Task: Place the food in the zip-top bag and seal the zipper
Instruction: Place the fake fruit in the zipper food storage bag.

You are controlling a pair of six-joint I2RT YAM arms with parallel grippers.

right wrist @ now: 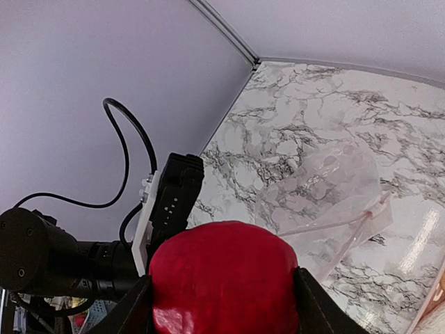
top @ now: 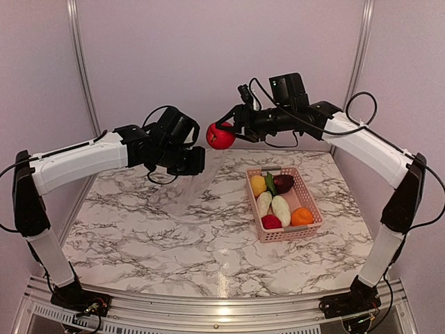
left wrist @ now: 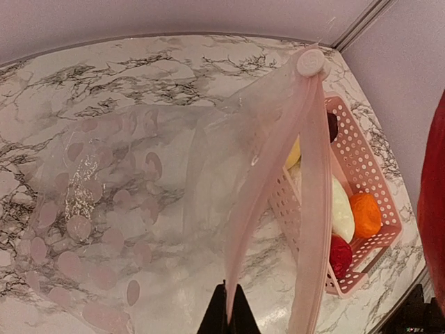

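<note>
Fingers of my right gripper [top: 224, 132] are clamped on the red round food [top: 220, 137], held in the air at 3 o'clock of my left gripper [top: 192, 161]. Left fingers are closed on the mouth edge of the zip-top bag [left wrist: 118, 188]. Its zipper [left wrist: 311, 181] is unsealed, strips apart, and the bag drapes onto the marble table [top: 139, 236]. Other food pieces [top: 281, 209] lie in the pink basket [top: 288, 235], at 3 o'clock of table centre.
</note>
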